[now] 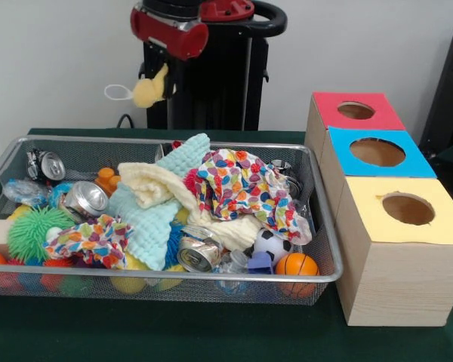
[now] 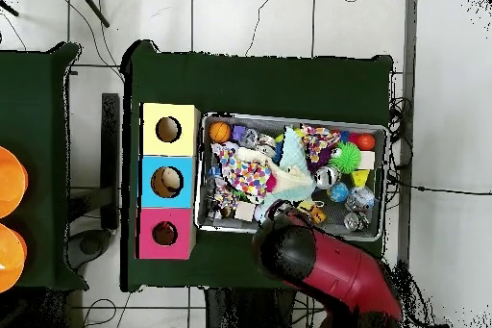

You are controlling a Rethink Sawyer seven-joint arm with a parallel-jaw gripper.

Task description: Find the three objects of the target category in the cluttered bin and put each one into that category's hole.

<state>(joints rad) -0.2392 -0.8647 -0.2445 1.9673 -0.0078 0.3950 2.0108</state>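
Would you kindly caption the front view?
Gripper holds a yellow soft toy above the cluttered bin; three colour-topped boxes alongside.

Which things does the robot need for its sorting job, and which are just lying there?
Job: gripper; yellow fuzzy soft toy it holds; silver wire-mesh bin; round hole in red-topped wooden box.
Lying about: green spiky ball; orange basketball-patterned ball; crushed metal can; spotted cloth.

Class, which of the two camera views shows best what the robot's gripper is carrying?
The front view. There the gripper hangs above the far side of the bin, holding a small yellow soft toy with a white loop, seen clearly against the wall. In the overhead view the robot itself covers the toy completely.
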